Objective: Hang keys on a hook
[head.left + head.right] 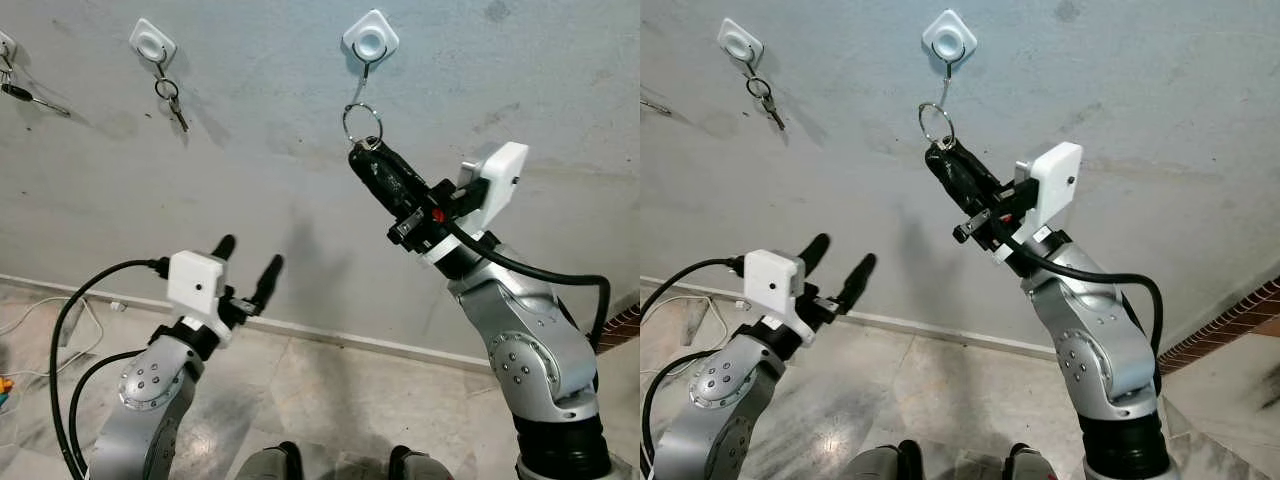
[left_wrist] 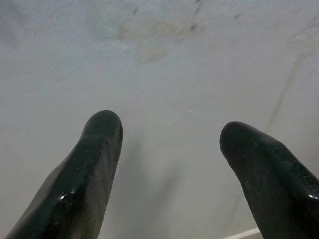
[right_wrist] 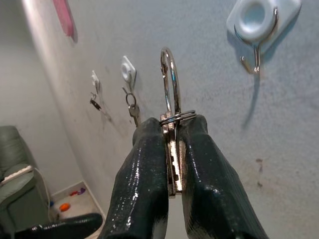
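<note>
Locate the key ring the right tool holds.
The key ring is pinched in the right tool, raised near the wall just below the white hook, not yet on it.

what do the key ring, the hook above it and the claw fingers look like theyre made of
Key ring: polished metal, probably steel; silvery with bright glints. Hook: a thin bent metal wire on a white, smooth, likely plastic pad stuck to the wall. Right claw fingers: black, glossy, possibly rubber or coated plastic; highlights show on their rounded surfaces.
</note>
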Robot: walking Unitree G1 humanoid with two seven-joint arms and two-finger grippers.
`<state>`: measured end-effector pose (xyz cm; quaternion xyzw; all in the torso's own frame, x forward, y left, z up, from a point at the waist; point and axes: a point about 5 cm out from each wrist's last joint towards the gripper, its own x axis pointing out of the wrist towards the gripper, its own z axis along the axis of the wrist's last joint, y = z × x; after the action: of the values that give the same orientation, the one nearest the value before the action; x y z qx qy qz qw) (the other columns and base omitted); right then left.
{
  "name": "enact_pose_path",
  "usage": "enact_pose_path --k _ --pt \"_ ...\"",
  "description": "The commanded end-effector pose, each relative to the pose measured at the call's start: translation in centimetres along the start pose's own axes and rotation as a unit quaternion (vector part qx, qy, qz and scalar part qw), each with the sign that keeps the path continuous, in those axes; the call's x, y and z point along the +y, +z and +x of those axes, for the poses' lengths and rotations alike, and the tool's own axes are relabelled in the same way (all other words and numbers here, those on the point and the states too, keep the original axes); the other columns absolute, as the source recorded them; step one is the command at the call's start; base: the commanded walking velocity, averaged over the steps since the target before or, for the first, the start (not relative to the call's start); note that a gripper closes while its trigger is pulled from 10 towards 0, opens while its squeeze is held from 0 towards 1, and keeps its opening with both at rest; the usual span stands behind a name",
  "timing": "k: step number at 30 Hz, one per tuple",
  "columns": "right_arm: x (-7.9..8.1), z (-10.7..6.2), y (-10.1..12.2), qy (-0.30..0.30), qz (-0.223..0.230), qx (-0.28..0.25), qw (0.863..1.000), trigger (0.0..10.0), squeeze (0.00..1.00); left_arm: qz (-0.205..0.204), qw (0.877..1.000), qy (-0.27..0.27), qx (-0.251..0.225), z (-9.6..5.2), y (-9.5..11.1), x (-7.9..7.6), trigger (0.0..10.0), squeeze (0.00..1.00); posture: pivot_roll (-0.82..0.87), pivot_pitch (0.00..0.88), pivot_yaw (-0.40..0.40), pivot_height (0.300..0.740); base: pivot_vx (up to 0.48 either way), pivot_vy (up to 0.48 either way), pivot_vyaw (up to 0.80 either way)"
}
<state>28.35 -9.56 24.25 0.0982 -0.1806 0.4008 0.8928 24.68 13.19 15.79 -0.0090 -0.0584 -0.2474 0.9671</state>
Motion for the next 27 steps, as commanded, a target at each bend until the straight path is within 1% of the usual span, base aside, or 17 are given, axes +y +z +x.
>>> enact_pose_path --k 1,3,5,7,12,14,15,20,27 --pt "0.7 0.5 0.1 0.026 0.002 -0.006 1.000 10.0 0.00 -0.004 1.000 -0.009 0.005 -0.3 0.2 0.1 10.0 0.00 0.14 0.204 0.103 0.740 0.000 0.000 0.00" --pt "0.7 0.8 -0.2 0.035 0.005 -0.002 0.999 10.0 0.00 -0.011 0.999 -0.030 0.006 -0.3 0.5 0.0 10.0 0.00 0.14 0.207 0.098 0.740 0.000 0.000 0.00" --pt "0.8 1.3 -0.4 0.042 0.011 -0.002 0.999 10.0 0.00 -0.011 0.999 -0.039 0.005 -0.2 0.9 0.1 10.0 0.00 0.14 0.207 0.098 0.740 0.000 0.000 0.00" --pt "0.7 1.5 -0.5 0.046 0.012 -0.003 0.999 10.0 0.00 -0.012 0.999 -0.038 0.005 -0.1 1.1 0.2 10.0 0.00 0.14 0.206 0.098 0.740 0.000 0.000 0.00" --pt "0.7 3.6 -0.2 0.069 0.014 -0.022 0.997 10.0 0.00 -0.012 0.999 -0.049 0.003 0.0 1.7 -0.1 10.0 0.00 0.15 0.210 0.100 0.740 0.000 0.000 0.00" --pt "0.6 4.1 -0.1 0.073 0.014 -0.027 0.997 10.0 0.00 -0.012 0.999 -0.049 0.003 -0.1 1.8 -0.1 10.0 0.00 0.16 0.212 0.100 0.740 0.000 0.000 0.00" --pt "0.6 4.1 -0.1 0.073 0.014 -0.027 0.997 10.0 0.00 -0.012 0.999 -0.049 0.003 -0.1 1.8 -0.1 10.0 0.00 0.16 0.212 0.100 0.740 0.000 0.000 0.00" --pt "-0.1 5.3 0.1 0.072 0.007 -0.037 0.997 10.0 0.00 -0.013 0.998 -0.057 0.001 -0.1 2.6 -0.2 10.0 0.00 0.17 0.218 0.099 0.740 0.000 0.000 0.00" --pt "-1.0 5.6 -0.2 0.049 0.033 -0.048 0.997 10.0 0.00 -0.010 0.998 -0.058 -0.025 0.6 4.3 -0.4 10.0 0.00 0.17 0.229 0.099 0.740 0.000 0.000 0.00"
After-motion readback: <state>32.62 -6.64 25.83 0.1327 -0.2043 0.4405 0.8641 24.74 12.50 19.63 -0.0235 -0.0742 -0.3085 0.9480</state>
